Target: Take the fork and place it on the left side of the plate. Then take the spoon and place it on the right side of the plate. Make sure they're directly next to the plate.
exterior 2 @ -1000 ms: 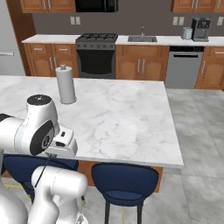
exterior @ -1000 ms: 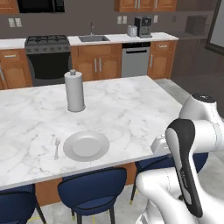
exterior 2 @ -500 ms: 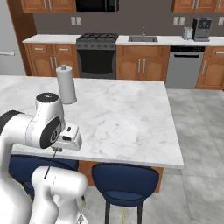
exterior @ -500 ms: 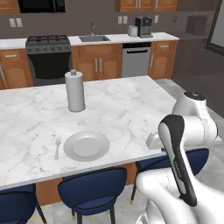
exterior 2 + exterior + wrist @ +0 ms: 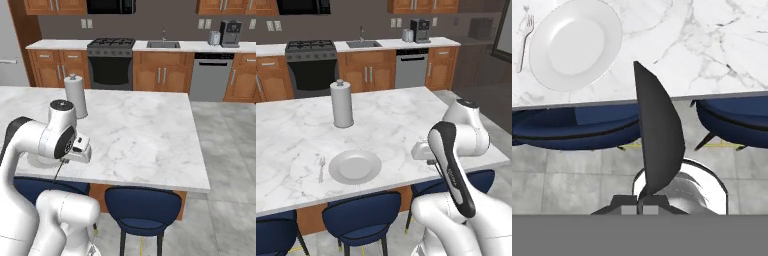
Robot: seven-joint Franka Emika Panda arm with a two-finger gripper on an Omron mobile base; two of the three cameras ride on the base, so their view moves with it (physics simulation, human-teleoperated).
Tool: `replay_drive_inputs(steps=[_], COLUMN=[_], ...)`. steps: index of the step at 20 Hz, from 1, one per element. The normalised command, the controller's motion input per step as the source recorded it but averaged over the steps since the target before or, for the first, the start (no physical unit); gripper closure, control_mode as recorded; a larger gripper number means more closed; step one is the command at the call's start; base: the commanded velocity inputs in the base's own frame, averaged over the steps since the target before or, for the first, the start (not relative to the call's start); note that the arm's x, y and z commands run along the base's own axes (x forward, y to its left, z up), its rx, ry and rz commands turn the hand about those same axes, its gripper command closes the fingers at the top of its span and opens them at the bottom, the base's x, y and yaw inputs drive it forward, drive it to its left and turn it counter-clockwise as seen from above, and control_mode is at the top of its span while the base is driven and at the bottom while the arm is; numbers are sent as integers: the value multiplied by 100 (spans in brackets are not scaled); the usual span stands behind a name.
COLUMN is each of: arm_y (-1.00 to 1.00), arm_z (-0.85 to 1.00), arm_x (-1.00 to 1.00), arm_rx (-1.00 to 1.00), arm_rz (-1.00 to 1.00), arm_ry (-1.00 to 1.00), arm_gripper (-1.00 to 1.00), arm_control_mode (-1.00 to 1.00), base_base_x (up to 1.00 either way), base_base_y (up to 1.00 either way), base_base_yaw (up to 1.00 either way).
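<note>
The round pale plate rests near the island's front edge. Just left of it lies the small silver fork, flat on the marble. My gripper hovers to the right of the plate, at the counter's front edge, and is shut on the dark spoon. In the hand view the spoon's bowl looms large. From the right base view the spoon hangs as a thin dark line below the hand.
A tall grey paper-towel holder stands on the island behind the plate. Blue stools sit under the front edge. The back wall carries a stove, a sink and a dishwasher.
The arm has swung the gripper and spoon a little leftward, closer to the plate. Plate and fork have stayed in place.
</note>
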Motion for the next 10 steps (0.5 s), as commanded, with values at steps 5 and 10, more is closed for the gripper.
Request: replay_drive_inputs(steps=[5,10], arm_y=[50,2], arm_z=[0,-5], arm_x=[44,52], arm_rx=[1,4], arm_rz=[-9,-7], arm_ry=[0,0], arm_gripper=[100,100], arm_control_mode=[-100,-100], base_base_x=[0,0], base_base_y=[0,0], base_base_yaw=[0,0])
